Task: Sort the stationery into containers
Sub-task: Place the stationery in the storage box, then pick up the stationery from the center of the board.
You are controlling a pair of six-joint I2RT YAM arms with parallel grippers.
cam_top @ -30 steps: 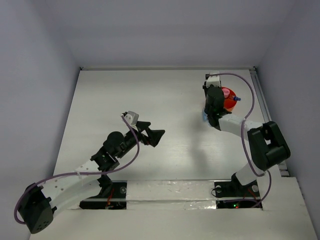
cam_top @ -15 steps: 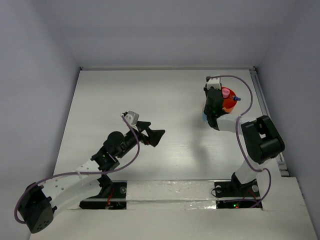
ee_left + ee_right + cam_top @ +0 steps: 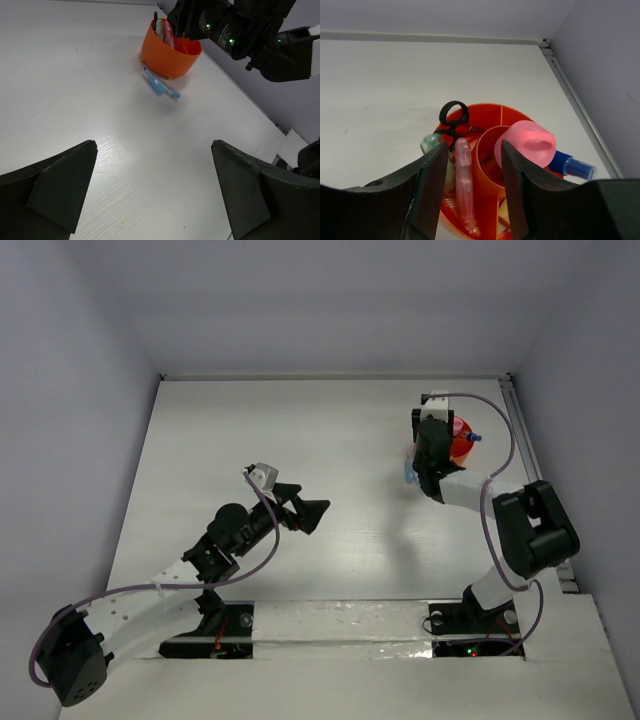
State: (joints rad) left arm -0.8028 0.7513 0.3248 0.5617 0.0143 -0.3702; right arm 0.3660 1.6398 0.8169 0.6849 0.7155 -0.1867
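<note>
As the top camera sees it: right tool (image 3: 430, 445) hangs at the left side of the red-orange bowl (image 3: 462, 445), far right of the tabletop (image 3: 300, 420); left tool (image 3: 305, 508) is well apart, mid-tabletop.
Left wrist, left tool: jaws spread full, nothing between them, facing the bowl.
Left wrist, loose item: blue pen (image 3: 161, 86) lies flat on the tabletop just beside the bowl's foot; one of two blue pens seen outside it.
Right wrist, right tool: jaws roughly half apart over the bowl, either side of the pink pen (image 3: 464, 175); neither seen touching it, nothing held.
Right wrist, bowl contents: scissors (image 3: 454, 114) handle-loop up, green pen (image 3: 432, 142), pink-capped bottle (image 3: 527, 145) at the inner cup (image 3: 487, 150), blue-capped bottle (image 3: 572, 166) toward the right rim.
Handling, blue pen (judged): light, stiff, smooth round barrel, so likely to roll or skid. Pinch across mid-barrel, jaws square to its length.
Handling, bowl (judged): light plastic that may slide if knocked; come at the pen from its open side.
</note>
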